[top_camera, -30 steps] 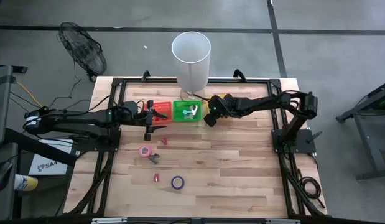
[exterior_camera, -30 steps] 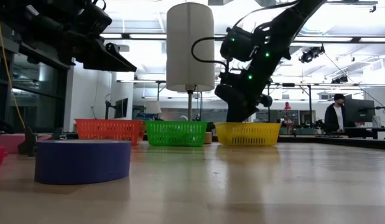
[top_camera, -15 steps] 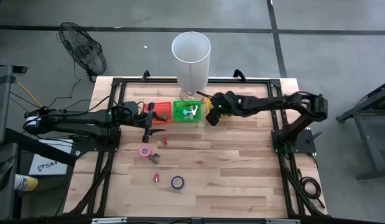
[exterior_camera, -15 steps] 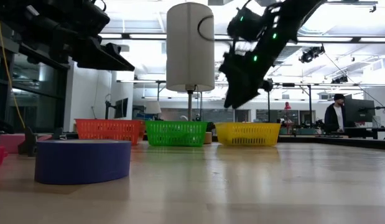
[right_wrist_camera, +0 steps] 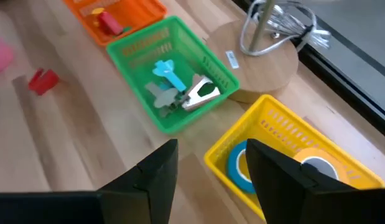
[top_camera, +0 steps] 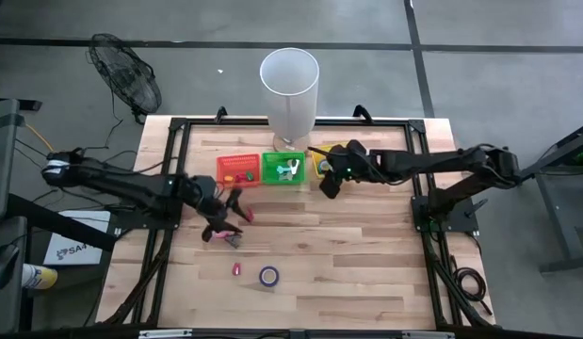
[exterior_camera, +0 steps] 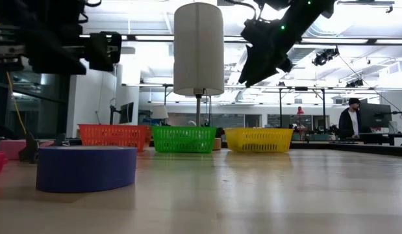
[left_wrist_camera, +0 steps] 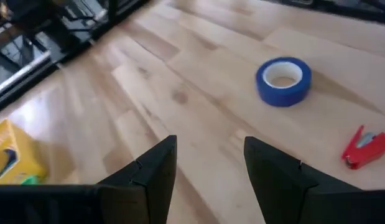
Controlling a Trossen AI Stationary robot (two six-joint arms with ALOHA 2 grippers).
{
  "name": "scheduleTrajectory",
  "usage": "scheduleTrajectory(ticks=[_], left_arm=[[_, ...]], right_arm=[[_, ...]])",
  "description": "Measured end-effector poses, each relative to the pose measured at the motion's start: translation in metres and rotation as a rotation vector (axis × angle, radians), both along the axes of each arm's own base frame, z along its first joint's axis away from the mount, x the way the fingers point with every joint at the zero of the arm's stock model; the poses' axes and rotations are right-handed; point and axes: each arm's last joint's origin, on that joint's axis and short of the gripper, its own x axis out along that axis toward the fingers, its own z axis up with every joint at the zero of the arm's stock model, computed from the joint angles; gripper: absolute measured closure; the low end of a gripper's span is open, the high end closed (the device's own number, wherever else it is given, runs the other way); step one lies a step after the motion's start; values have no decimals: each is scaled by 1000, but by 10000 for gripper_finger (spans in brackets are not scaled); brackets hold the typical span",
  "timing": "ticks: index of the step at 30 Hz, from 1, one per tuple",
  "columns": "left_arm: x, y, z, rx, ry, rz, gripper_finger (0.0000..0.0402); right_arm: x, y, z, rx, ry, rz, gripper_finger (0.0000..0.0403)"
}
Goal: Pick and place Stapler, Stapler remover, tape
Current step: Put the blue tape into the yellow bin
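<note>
Tape (left_wrist_camera: 283, 80) lies flat, hollow centre facing up.

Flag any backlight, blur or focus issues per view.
Low view: bright ceiling lights leave both arms as dark silhouettes; the near blue tape is soft, the baskets farther back sharper. Left wrist view: fingers crisp, blue tape clear. Right wrist view: green basket fairly sharp, near fingers crisp. High view: even light, no glare.

Both tools empty, fingers parted: left tool (top_camera: 225, 218) mid-table, right tool (top_camera: 327, 184) raised.
</note>
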Motion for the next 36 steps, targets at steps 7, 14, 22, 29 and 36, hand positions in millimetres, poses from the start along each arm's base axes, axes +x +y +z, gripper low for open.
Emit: scheduleTrajectory(ticks=[7,14,22,29,36], left_arm=[[7,-28,-18,76,75,-15,218],[30,-63,-19,121,153,-97,218],[67,-108,-25,393,398,-229,218],[90,-137,-31,464,417,-308,218],[92,-153,-23,518,355,-373,218]], right_arm=[[1,14,-1,3,12,48,222],[2,24,-1,3,13,83,222],[2,32,-2,21,12,95,222],[2,37,-3,29,16,102,222],[1,37,-4,38,30,97,222]])
